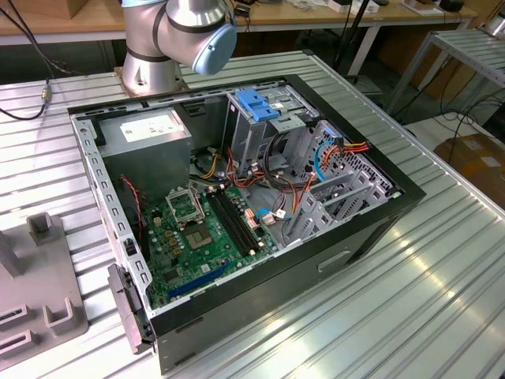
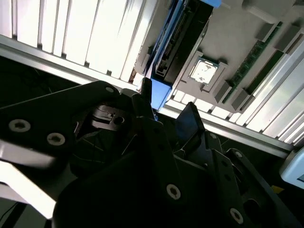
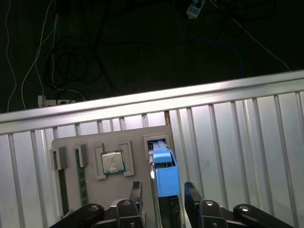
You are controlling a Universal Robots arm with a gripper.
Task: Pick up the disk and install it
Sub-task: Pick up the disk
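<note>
Pincer (image 3: 163, 187) released: jaws spread to either side of the disk (image 3: 167, 176), with a gap visible on both sides. Disk stands on edge in a slot of the grey holder (image 3: 137, 142), beside a chip (image 3: 113, 162). Holder lies on the slatted table (image 3: 247, 142). In the exterior view, the case (image 1: 237, 197) lies open.
</note>
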